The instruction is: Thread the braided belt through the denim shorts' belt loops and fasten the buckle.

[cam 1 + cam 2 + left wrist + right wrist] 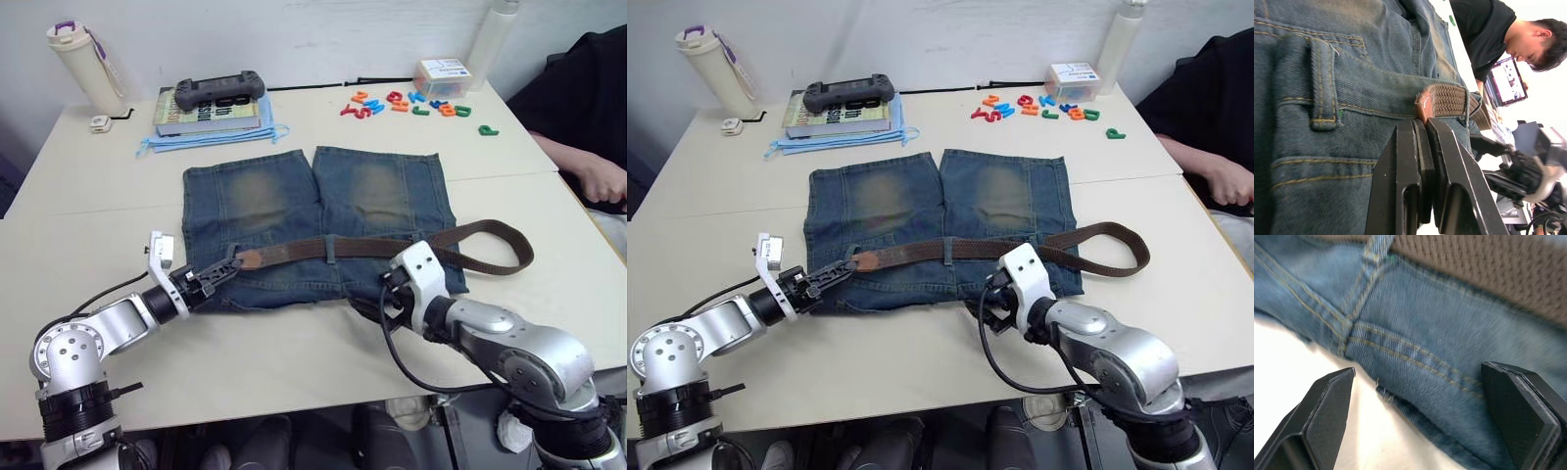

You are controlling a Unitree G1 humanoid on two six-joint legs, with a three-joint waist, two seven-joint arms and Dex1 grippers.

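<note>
The denim shorts (265, 206) lie flat on the table, waistband toward me. Along the waistband runs the braided belt (294, 252), passing under a middle belt loop (333, 247). Its right part curls back in a big bend (524, 250) off the shorts. My left gripper (232, 264) is shut on the belt's tan leather tip (1424, 100), just short of an unthreaded belt loop (1322, 83). The right gripper (1418, 369) hangs open over the waistband's near edge, with the belt beyond its fingers. The buckle is hidden.
At the back lie a book (211, 116) with a game controller (220, 90) on it, a bottle (83, 64), coloured letters (411, 106) and a small box (443, 76). A person's hand (598, 181) rests at the table's right edge.
</note>
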